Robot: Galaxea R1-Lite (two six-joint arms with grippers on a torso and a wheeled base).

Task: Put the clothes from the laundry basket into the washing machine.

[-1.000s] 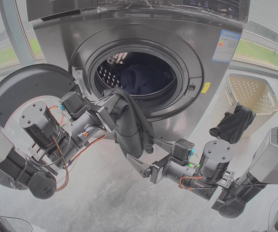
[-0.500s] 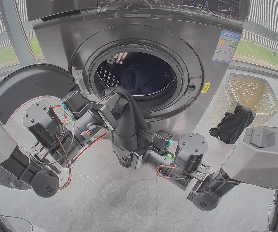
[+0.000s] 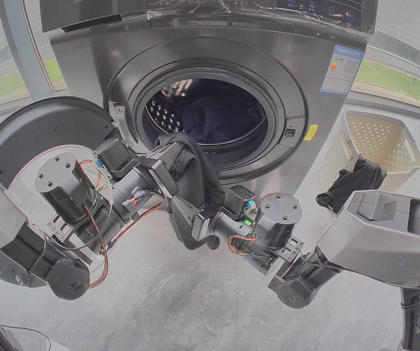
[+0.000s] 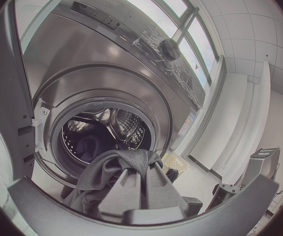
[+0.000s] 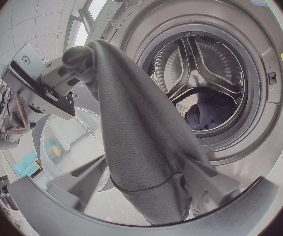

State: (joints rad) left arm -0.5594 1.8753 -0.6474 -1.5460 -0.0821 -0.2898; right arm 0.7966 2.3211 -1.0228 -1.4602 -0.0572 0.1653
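Item: dark garment (image 3: 196, 179), its top fold clamped in our left gripper (image 3: 173, 153), held just before the washer (image 3: 288, 74) mouth, tail hanging below the rim. Right gripper (image 5: 144, 181): jaws apart, one finger each side of the tail, not yet pinched. Drum (image 5: 210, 82): one navy piece (image 3: 210, 118) inside. Basket (image 3: 395, 137), at right: one black piece (image 3: 351, 186) draped over its rim. Risks, as we judge: should the right jaws close on a thin fold, the tail may slip and trail outside the drum; the grippers sit near and could knock. Change: a second ago our right gripper was off to the side of the cloth; it has since moved across around the tail, the left scarcely moved
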